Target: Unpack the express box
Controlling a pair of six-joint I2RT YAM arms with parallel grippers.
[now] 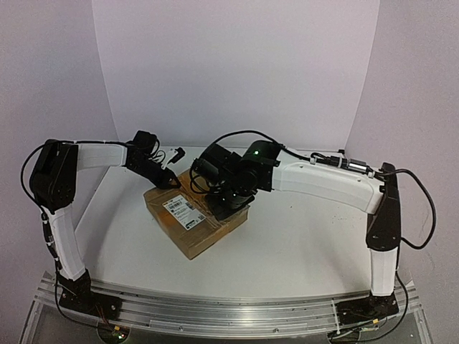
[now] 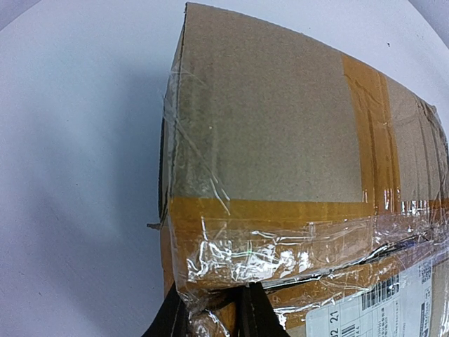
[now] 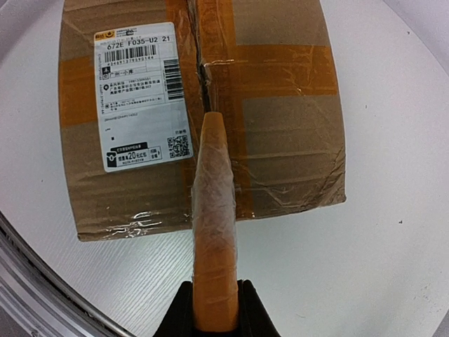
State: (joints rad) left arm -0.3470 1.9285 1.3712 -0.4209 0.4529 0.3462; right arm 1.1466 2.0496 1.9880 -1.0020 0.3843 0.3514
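The express box (image 1: 192, 217), brown cardboard with tan and clear tape and a white barcode label (image 1: 183, 210), lies in the middle of the table. My left gripper (image 1: 170, 180) is at its far left edge. In the left wrist view the box's (image 2: 280, 140) crumpled taped edge sits between the black fingers (image 2: 256, 312), and the gripper (image 2: 214, 309) is shut on it. My right gripper (image 3: 214, 291) is shut on a tapered orange tool (image 3: 214, 232) wrapped in clear film. The tool's tip touches the taped centre seam of the box (image 3: 280, 133) beside the label (image 3: 140, 95).
A metal rail (image 1: 215, 309) runs along the near table edge. White backdrop walls close in the back and both sides.
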